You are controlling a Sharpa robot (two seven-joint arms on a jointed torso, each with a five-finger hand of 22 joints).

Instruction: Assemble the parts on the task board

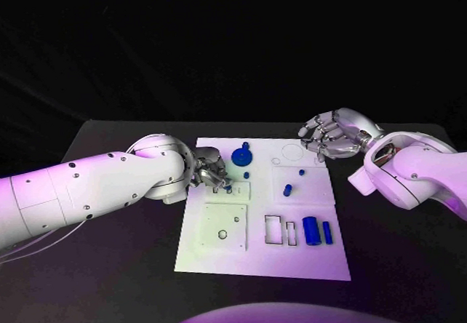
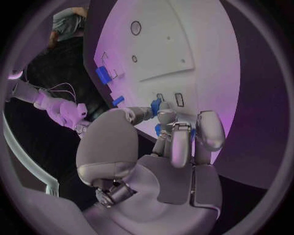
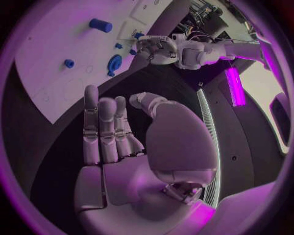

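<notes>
We see the left arm [image 1: 88, 189] coming in over the dark surface [image 1: 114, 284], with the left hand [image 1: 208, 174] sitting at the left edge of the task board [image 1: 262, 265]. Its fingers [image 2: 209, 128] are curled in, and in the left wrist view a small blue part [image 2: 157, 105] sits pinched at the fingertips, so we read this hand as gripping that part. In the head view the same spot shows a bit of blue [image 1: 227, 185] at the fingertips, just above the board.

On the board: a square white plate [image 1: 224, 224] with holes sits lower left. A blue disc [image 1: 240, 158] lies near the top, with a small blue peg [image 1: 246, 145] just beyond it. A small blue piece [image 1: 246, 175] sits just below the disc. Mid-board there's a blue block [image 1: 287, 190], and beside it a tiny blue piece [image 1: 300, 174]. Lower right, a blue cylinder [image 1: 311, 232] lies next to a thinner blue pin [image 1: 327, 233], close together; we can't tell if they touch. Rectangular slots [image 1: 274, 230] sit just left of them.

The right hand [image 1: 335, 134] hovers off the board's top right corner. In the right wrist view its fingers [image 3: 104, 129] are straight and side by side with the thumb apart, holding nothing, so it's open. The right arm [image 1: 434, 176] runs off to the right.
</notes>
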